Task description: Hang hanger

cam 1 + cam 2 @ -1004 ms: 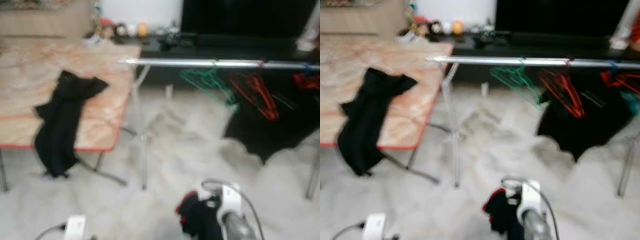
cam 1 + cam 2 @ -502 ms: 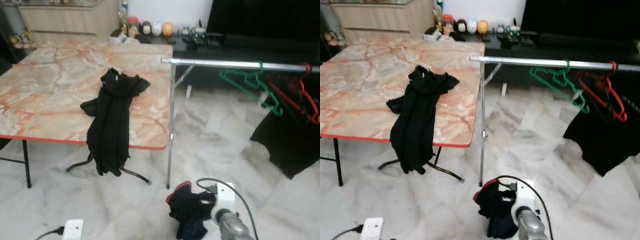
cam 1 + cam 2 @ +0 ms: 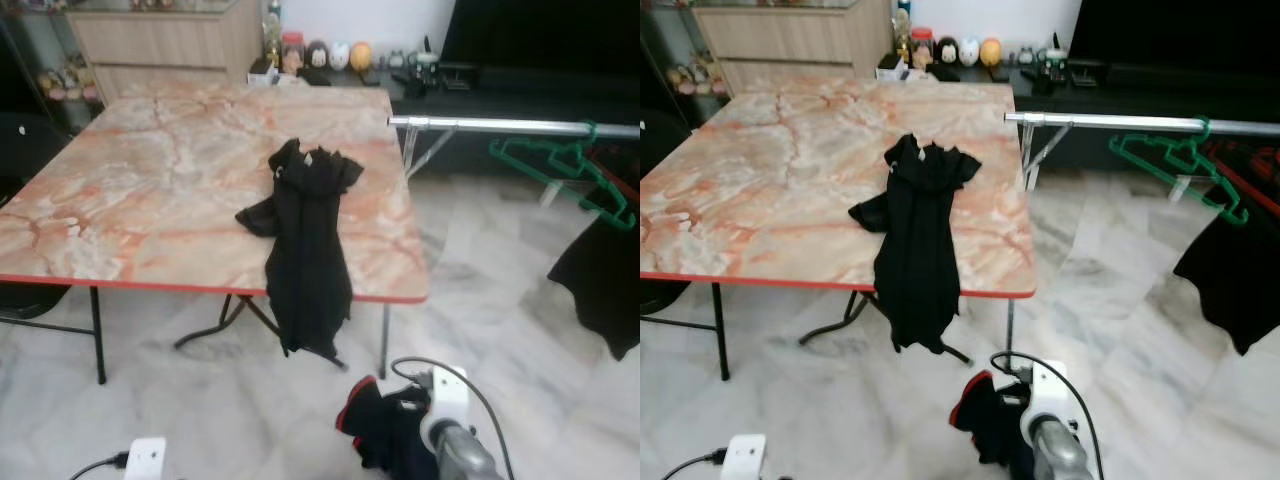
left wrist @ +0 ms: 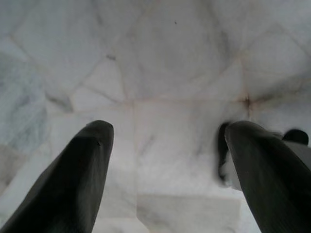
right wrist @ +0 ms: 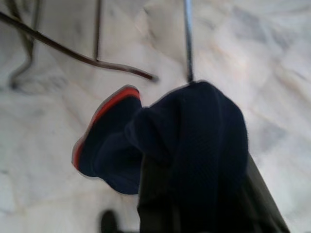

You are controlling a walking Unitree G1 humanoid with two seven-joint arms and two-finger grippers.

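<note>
A pale marble floor (image 3: pixel 520 330) runs under a folding table (image 3: pixel 130 200) with an orange-veined top and a red edge; a black garment (image 3: pixel 305 250) lies on it and droops over the near edge. To the right a silver rail (image 3: pixel 510 126) carries a green hanger (image 3: pixel 560 170), with a dark garment (image 3: pixel 600 290) hanging below it at the frame's edge.

Since half a second ago the whole view has swung: the table now sits near the centre, the rail has slid off toward the right, and the red hangers seen then are almost out of frame. That is the camera turning, not the things moving. The blur of a second ago has cleared.

Low in the picture the right gripper (image 5: pixel 194 160) is wrapped in a dark cloth with a red trim (image 3: pixel 385 430), bunched over its fingers, so I cannot tell how far apart they stand. The left gripper (image 4: pixel 165 160) hangs over bare floor, its two black fingers (image 4: pixel 73 174) spread wide with nothing between them. The shelf of small ornaments (image 3: pixel 330 60) beyond the table is small but clear enough to make out.
</note>
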